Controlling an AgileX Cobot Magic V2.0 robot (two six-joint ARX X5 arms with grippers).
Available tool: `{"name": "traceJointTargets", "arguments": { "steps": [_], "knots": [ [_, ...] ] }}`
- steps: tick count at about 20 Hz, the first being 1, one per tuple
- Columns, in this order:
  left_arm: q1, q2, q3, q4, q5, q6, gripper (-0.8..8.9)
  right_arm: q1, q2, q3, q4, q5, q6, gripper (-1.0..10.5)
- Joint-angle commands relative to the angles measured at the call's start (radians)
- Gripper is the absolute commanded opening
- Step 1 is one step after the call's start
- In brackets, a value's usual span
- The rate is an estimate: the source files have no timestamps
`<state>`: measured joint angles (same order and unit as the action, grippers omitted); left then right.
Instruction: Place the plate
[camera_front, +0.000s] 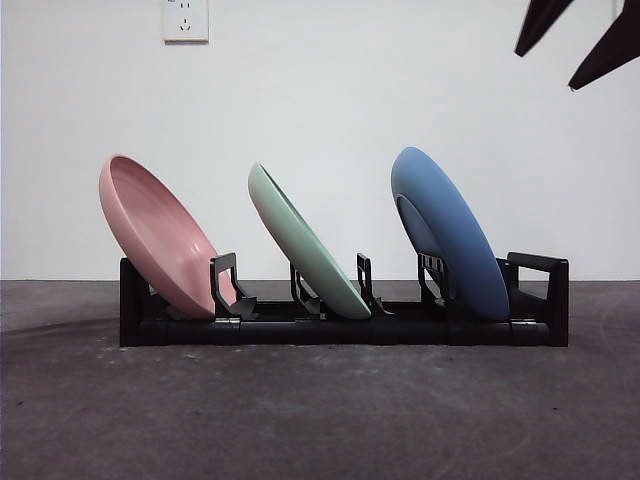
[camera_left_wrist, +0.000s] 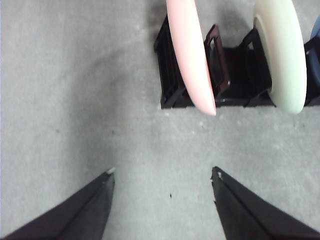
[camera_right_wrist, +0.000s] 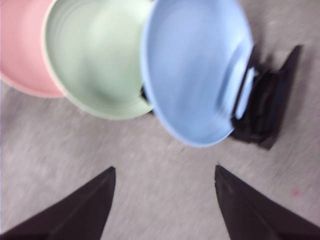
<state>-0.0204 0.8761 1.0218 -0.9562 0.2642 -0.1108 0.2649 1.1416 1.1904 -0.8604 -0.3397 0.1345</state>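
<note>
Three plates lean in a black rack (camera_front: 340, 328): a pink plate (camera_front: 158, 235) at the left, a green plate (camera_front: 305, 243) in the middle and a blue plate (camera_front: 447, 230) at the right. My right gripper (camera_right_wrist: 164, 172) hangs open and empty above and in front of the blue plate (camera_right_wrist: 195, 70); its black tips show in the front view's top right corner as the right gripper (camera_front: 572, 40). Over the bare table near the rack's pink end, my left gripper (camera_left_wrist: 162, 175) is open with nothing in it, the pink plate (camera_left_wrist: 190, 55) a little beyond it.
The rack (camera_left_wrist: 172, 75) stands on a grey table (camera_front: 300, 420) before a white wall with a socket (camera_front: 186, 20). The green plate (camera_right_wrist: 95, 55) and pink plate (camera_right_wrist: 22, 45) also show in the right wrist view, which is blurred.
</note>
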Motion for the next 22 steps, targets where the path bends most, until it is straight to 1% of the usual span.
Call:
{"name": "traceJointTargets", "arguments": {
  "steps": [1,2,5,12,13,16,19,22],
  "knots": [
    [-0.002,0.000,0.023,-0.003,0.003,0.001,3.20,0.022,0.038,0.071,-0.035,0.000,-0.003,3.2],
    [-0.002,-0.001,0.023,0.000,0.003,-0.011,3.18,0.028,0.059,0.102,-0.057,0.000,-0.001,3.2],
    [-0.002,-0.007,0.023,0.000,0.003,-0.012,3.18,0.045,0.144,0.206,-0.097,0.000,0.009,3.2],
    [-0.002,-0.009,0.023,0.006,0.003,-0.013,3.17,0.087,0.376,0.397,-0.091,0.000,-0.004,3.1],
    [-0.002,-0.009,0.023,0.006,0.003,-0.013,3.17,0.090,0.406,0.410,-0.078,0.000,-0.004,3.0],
    [-0.002,-0.009,0.023,0.006,0.003,-0.013,3.17,0.097,0.488,0.423,-0.017,0.000,-0.004,2.9],
    [-0.002,-0.009,0.023,0.008,0.003,-0.013,3.17,0.100,0.541,0.423,0.011,0.000,-0.005,2.9],
    [-0.002,-0.009,0.023,0.007,0.003,-0.013,3.17,0.106,0.581,0.424,0.029,-0.001,-0.005,2.6]
  ]
}}
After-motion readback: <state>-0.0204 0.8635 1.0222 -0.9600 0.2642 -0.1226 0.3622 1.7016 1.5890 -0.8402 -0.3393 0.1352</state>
